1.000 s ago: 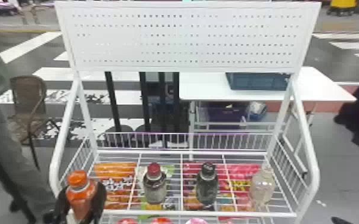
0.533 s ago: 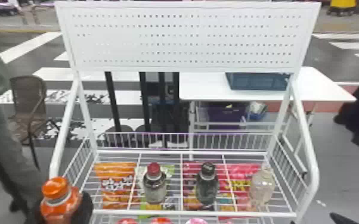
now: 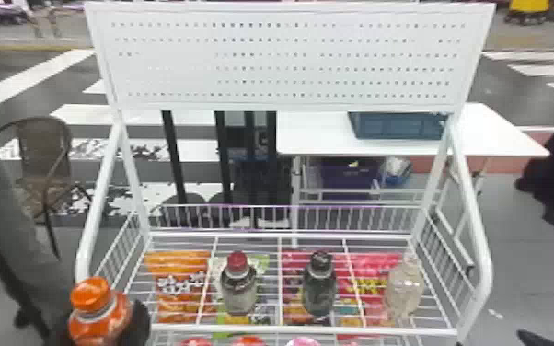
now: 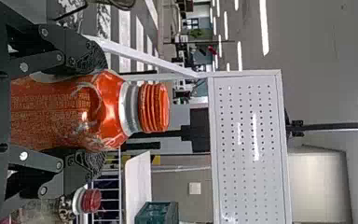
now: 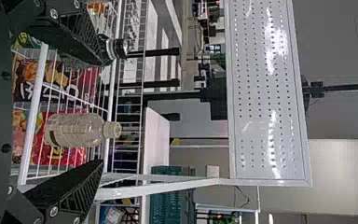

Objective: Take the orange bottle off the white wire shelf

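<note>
Head view, lower left of the frame: the orange bottle (image 3: 102,322) is near the white wire shelf's (image 3: 308,329) front corner — the left gripper (image 3: 100,329) has its fingers closed on the body. Right wrist view: the right gripper (image 5: 102,112) spreads wide, empty — a clear bottle (image 5: 77,129) stands beyond.

The capped orange bottle (image 3: 99,324) is held roughly upright, at eight o'clock in the head view. It is outside the white wire shelf (image 3: 244,328).
</note>
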